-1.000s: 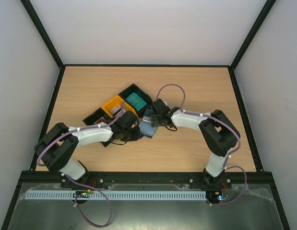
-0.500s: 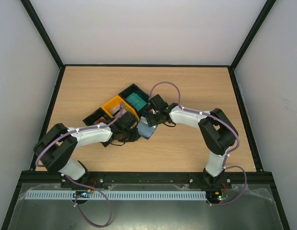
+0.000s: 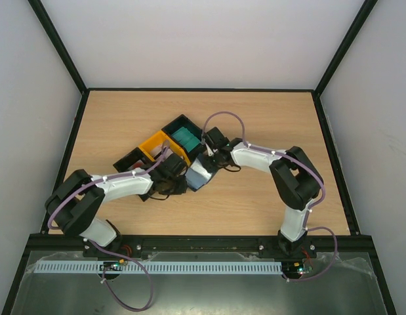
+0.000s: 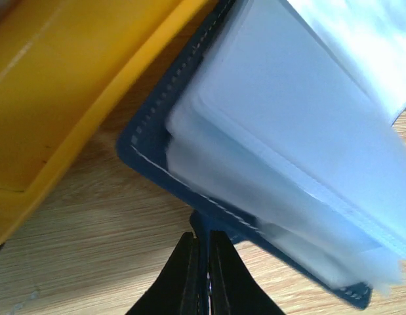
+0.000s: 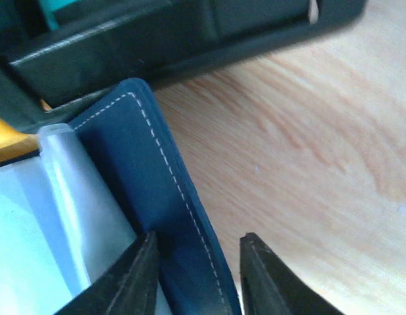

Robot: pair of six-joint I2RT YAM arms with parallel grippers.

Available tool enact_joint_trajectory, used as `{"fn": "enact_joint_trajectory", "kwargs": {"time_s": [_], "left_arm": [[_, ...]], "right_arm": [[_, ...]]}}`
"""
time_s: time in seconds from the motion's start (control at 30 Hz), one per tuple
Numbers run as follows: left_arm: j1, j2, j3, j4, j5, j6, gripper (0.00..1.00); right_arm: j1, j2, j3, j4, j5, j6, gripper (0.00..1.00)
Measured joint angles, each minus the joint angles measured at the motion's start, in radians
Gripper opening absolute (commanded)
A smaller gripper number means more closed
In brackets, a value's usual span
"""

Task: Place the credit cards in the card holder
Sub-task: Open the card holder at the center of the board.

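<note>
The card holder (image 3: 199, 174) is a navy-blue wallet lying open on the table, its pale clear sleeves (image 4: 288, 131) fanned out. My left gripper (image 4: 203, 262) is shut on the holder's little clasp tab (image 4: 201, 226) and pins it at the near-left side (image 3: 182, 180). My right gripper (image 5: 199, 262) is at the holder's far edge (image 3: 206, 161). Its jaws straddle the stitched navy cover (image 5: 147, 164): the left finger lies against the cover, while the right finger stands off it over bare wood. The credit cards are out of view.
A yellow tray (image 3: 157, 144) touches the holder's left side and fills the upper left of the left wrist view (image 4: 71, 85). A black tray (image 3: 179, 124) with a teal insert (image 3: 187, 137) sits just behind it. Another black tray (image 3: 130, 161) lies under my left arm.
My right gripper slid left onto the holder's far edge and its jaws narrowed around the cover. The holder now shows more pale inside. The left gripper kept its grip on the tab.
</note>
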Motion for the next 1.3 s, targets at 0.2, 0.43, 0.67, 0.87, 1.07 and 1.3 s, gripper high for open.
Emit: {"fn": "enact_joint_trajectory", "kwargs": {"time_s": [0.2, 0.43, 0.67, 0.87, 1.07, 1.3], "left_arm": [[0.000, -0.068, -0.008, -0.003, -0.018, -0.002, 0.20], [-0.005, -0.112, 0.003, 0.016, -0.016, 0.008, 0.36], [-0.051, -0.159, 0.051, -0.018, -0.112, -0.027, 0.45], [-0.056, -0.150, 0.101, 0.045, -0.084, -0.037, 0.27], [-0.056, 0.031, 0.159, 0.066, -0.032, -0.021, 0.20], [-0.056, 0.152, 0.238, 0.078, 0.042, 0.010, 0.22]], "right_arm": [[-0.003, -0.029, -0.094, 0.024, -0.010, 0.079, 0.17], [-0.002, -0.202, -0.259, 0.082, 0.003, 0.199, 0.06], [0.002, -0.328, -0.343, 0.105, 0.039, 0.288, 0.06], [0.002, -0.326, -0.356, 0.117, 0.048, 0.360, 0.05], [0.002, -0.322, -0.397, 0.145, 0.049, 0.425, 0.06], [0.002, -0.322, -0.420, 0.170, 0.035, 0.457, 0.12]]}}
